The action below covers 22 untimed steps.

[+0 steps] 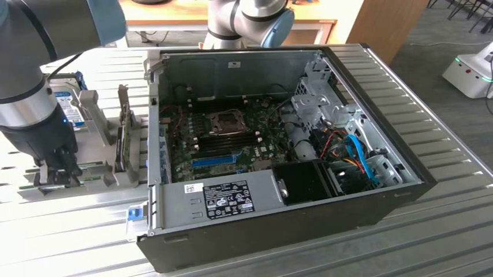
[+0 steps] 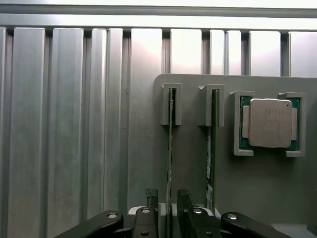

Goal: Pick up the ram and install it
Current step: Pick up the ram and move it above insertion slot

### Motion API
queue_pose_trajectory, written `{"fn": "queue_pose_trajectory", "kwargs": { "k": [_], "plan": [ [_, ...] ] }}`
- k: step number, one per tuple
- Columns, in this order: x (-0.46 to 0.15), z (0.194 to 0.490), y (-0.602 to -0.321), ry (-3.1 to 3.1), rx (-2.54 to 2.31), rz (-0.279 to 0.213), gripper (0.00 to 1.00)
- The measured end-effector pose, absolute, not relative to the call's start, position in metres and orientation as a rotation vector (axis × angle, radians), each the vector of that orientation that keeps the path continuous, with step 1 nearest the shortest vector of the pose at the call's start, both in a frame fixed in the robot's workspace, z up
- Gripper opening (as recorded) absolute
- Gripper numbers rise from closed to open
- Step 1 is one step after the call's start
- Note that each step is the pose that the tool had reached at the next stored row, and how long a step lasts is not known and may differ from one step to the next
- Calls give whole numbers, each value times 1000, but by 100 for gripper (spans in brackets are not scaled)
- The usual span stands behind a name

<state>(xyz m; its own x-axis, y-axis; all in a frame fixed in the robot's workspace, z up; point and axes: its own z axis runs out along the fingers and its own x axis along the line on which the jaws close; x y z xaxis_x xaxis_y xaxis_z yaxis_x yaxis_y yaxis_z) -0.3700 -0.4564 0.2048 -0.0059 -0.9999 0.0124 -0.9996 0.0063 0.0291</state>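
Wrist view, ram [image 2: 170,144] edge-on, between parted claw [image 2: 167,196]

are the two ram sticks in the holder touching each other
Apart. The wrist view shows the ram stick at the hand and the other stick standing in separate slots, bare holder between them.

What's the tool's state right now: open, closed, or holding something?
Tool: open, its fingers on either side of the upright ram, not clamped on it.
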Motion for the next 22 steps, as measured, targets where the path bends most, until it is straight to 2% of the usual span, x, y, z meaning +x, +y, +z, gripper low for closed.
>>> {"fn": "queue_pose_trajectory", "kwargs": {
  "k": [22],
  "plan": [
    [-371,201,-455,-2207,2194,-19,30]
  ]
}}
